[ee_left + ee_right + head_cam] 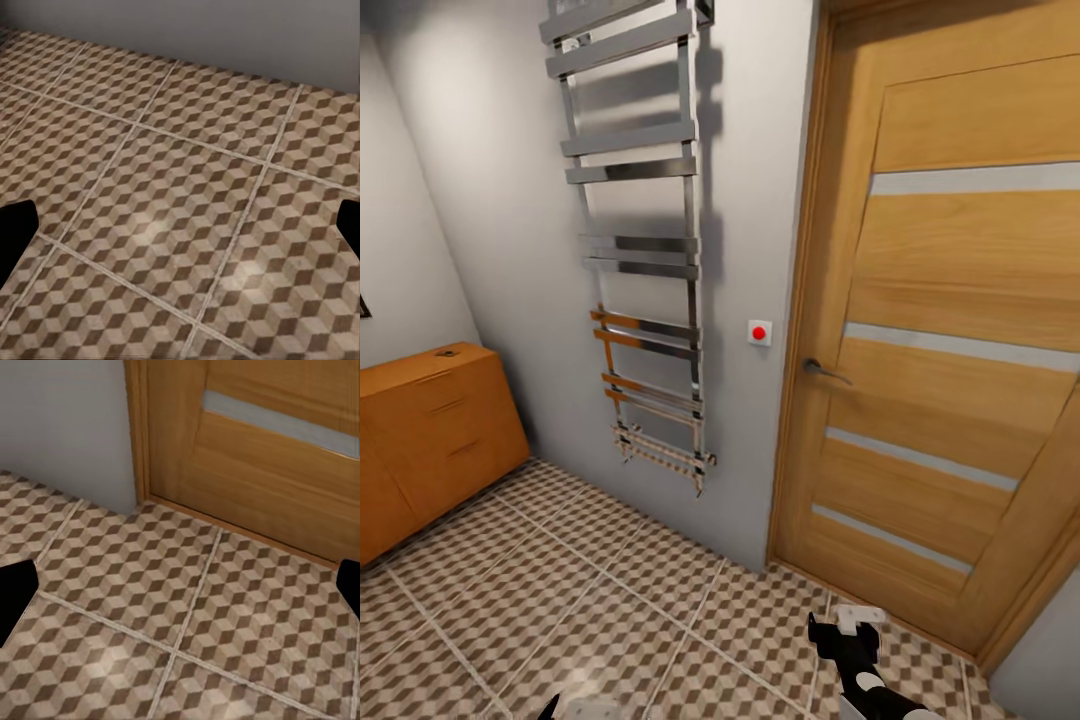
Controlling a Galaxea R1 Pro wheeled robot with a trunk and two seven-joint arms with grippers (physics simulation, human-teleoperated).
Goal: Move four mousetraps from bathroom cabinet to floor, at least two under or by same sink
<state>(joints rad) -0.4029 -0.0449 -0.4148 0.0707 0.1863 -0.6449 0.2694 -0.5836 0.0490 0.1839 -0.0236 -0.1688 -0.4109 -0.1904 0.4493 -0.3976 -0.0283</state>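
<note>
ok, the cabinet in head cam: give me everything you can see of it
The cabinet is a low orange-brown chest, wood by its look, with a flat top. It stands on the patterned tile floor against the grey wall at the head view's left edge, which cuts off its near end. The visible front shows stacked drawers with wooden bar handles, all appearing closed. A small dark item lies on the top near the far end, too small to identify. Nothing else touches it.

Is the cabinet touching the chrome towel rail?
Apart. The head view shows bare grey wall between the cabinet at the left and the towel rail hanging on the wall.
</note>
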